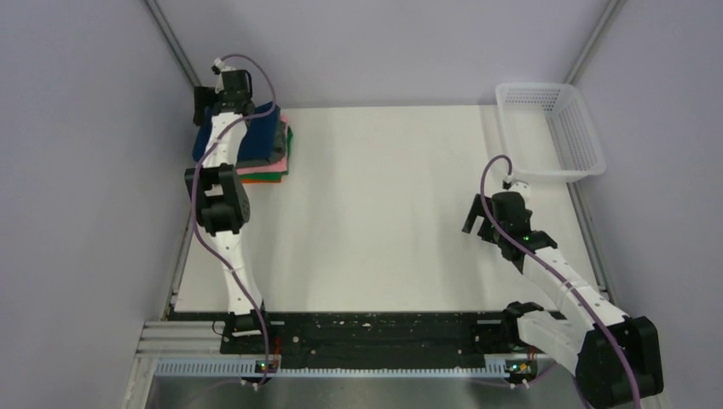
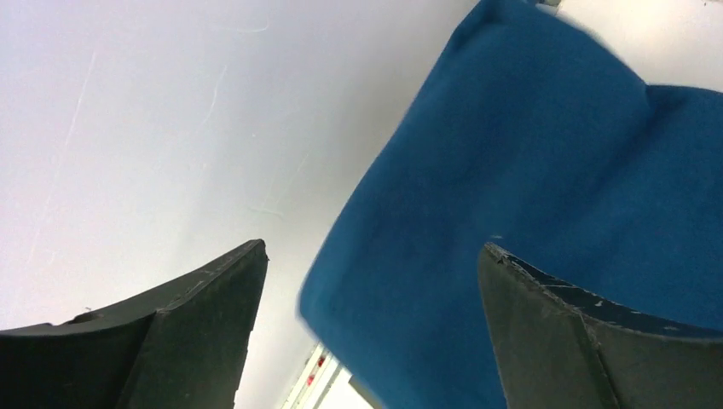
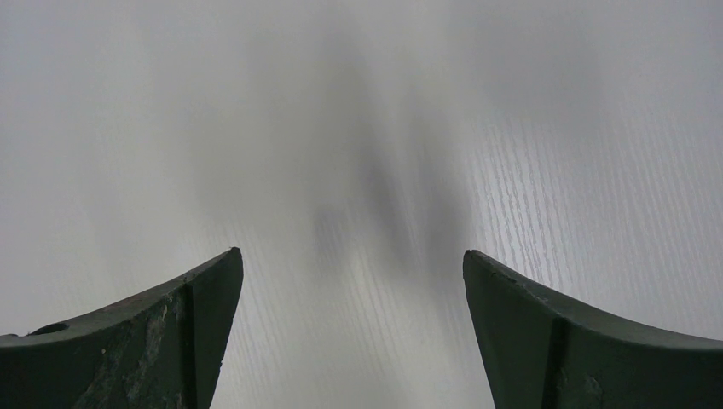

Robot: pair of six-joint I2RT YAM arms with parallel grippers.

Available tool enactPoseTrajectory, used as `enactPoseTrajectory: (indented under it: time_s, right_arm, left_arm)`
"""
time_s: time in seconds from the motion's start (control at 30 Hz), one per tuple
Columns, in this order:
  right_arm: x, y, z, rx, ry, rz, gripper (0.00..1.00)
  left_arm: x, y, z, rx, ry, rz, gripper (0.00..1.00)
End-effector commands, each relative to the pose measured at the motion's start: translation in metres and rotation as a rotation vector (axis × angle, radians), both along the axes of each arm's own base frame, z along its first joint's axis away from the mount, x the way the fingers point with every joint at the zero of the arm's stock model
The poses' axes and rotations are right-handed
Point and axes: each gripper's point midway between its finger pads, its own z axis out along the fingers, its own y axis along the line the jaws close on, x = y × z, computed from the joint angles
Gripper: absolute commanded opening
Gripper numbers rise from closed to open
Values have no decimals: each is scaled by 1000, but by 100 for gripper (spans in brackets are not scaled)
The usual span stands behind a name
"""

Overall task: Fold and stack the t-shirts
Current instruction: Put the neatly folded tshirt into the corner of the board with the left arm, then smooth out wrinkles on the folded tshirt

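Observation:
A stack of folded t-shirts sits at the table's far left. The navy blue t-shirt [image 1: 260, 129] lies on top, with pink, green and orange edges [image 1: 263, 174] showing beneath it. My left gripper [image 1: 205, 106] hangs over the stack's far left corner. In the left wrist view it [image 2: 371, 256] is open, and the blue cloth [image 2: 554, 196] fills the space behind its right finger [image 2: 588, 341]; nothing is pinched. My right gripper [image 1: 482, 223] is open and empty above the bare white table [image 3: 358, 128] at the right, its fingers [image 3: 170, 332] wide apart.
A white plastic mesh basket [image 1: 554, 128] stands at the far right corner. Grey walls close in the left, back and right sides. A black rail [image 1: 367, 332] runs along the near edge between the arm bases.

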Motion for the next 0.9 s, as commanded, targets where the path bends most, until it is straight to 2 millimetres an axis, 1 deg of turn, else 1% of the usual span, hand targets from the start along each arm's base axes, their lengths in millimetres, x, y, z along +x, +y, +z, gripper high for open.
enactPoseTrajectory:
  time_s: [0.0, 0.1, 0.17, 0.2, 0.27, 0.33, 0.47, 0.5, 0.57, 0.73, 0.8, 0.87]
  right_arm:
    - [13, 2, 15, 14, -55, -22, 99]
    - [14, 1, 17, 18, -63, -26, 99]
    - [13, 2, 19, 24, -70, -27, 99]
    - [13, 2, 19, 26, -71, -26, 99]
    - [12, 2, 21, 29, -77, -25, 99]
    - [11, 2, 22, 30, -78, -25, 99]
    - [10, 2, 24, 35, -88, -25, 99]
    - [9, 2, 25, 36, -91, -25, 99]
    - [9, 2, 25, 38, -94, -27, 99]
    - [7, 1, 26, 36, -101, -25, 99]
    - [6, 0, 26, 31, -102, -25, 99]
    - [6, -1, 26, 28, -104, -30, 99]
  left_arm:
    - [5, 0, 37, 1, -137, 53, 99]
    - [6, -8, 42, -56, -165, 29, 99]
    - [7, -18, 39, -118, -171, -9, 99]
    - [9, -26, 34, -160, -164, -42, 99]
    - [13, -50, 18, -267, -134, -132, 99]
    - [12, -71, 2, -347, -114, -164, 99]
    - [9, -117, -26, -441, -49, -252, 99]
    - [7, -122, -32, -442, -39, -252, 99]
    - [6, -144, -45, -475, -31, -257, 99]
    - [10, -194, -78, -729, -37, -308, 99]
    - [11, -202, -84, -773, -41, -302, 99]
    - [11, -206, -86, -789, -45, -295, 99]
